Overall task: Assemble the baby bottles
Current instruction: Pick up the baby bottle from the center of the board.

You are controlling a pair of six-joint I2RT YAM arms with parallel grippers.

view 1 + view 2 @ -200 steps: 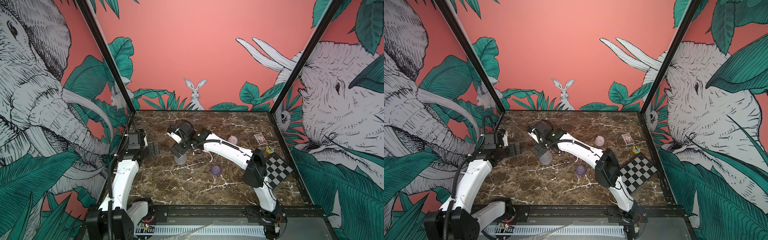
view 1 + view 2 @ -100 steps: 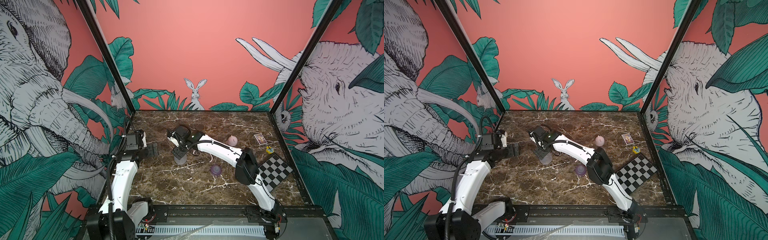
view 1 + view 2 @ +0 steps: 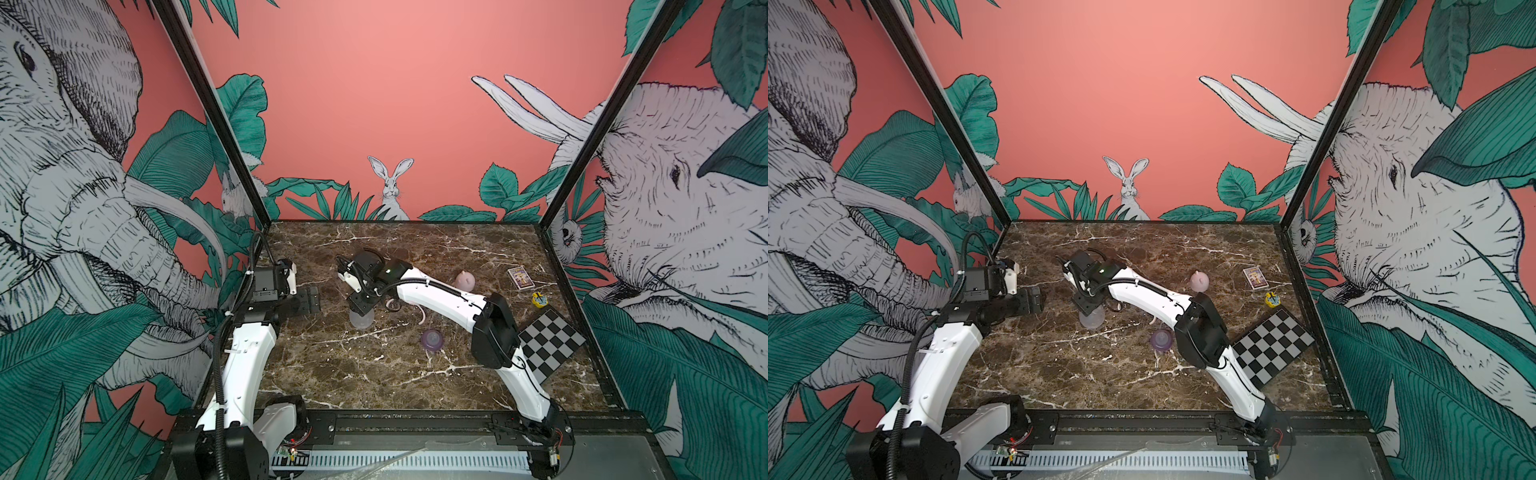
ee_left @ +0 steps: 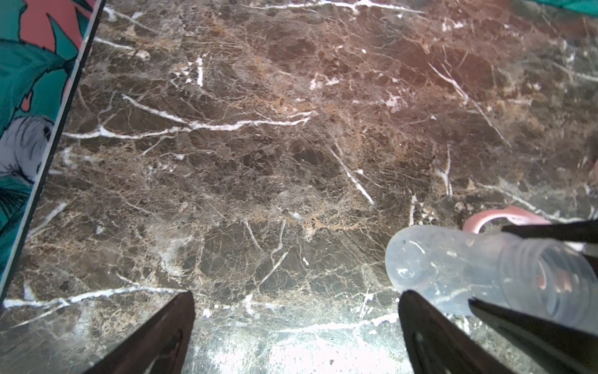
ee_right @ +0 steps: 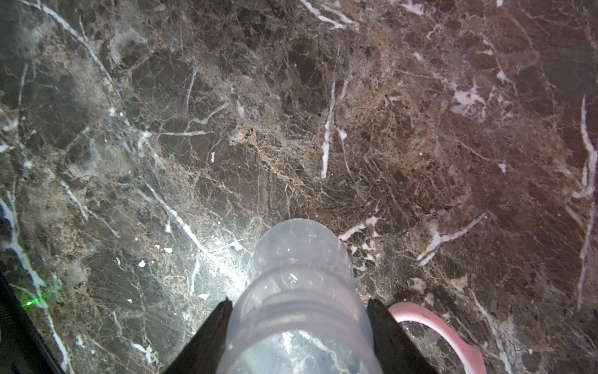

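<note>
Bottle body (image 5: 297, 252) gripped by right end effector (image 5: 299, 301).

Both arms out over the work surface, one gripper idle and one on a part.
The left arm (image 3: 245, 361) rose from its base and bent forward at the elbow. It carried the left gripper (image 3: 309, 300) tilted steeply down, jaws spread wide with nothing between them. The right arm (image 3: 436, 297) stretched far across toward the robot's left side with its wrist pitched down. The right gripper (image 3: 360, 309) pointed downward, its fingers (image 5: 207, 340) set against both sides of the bottle body (image 5: 301, 259).
</note>
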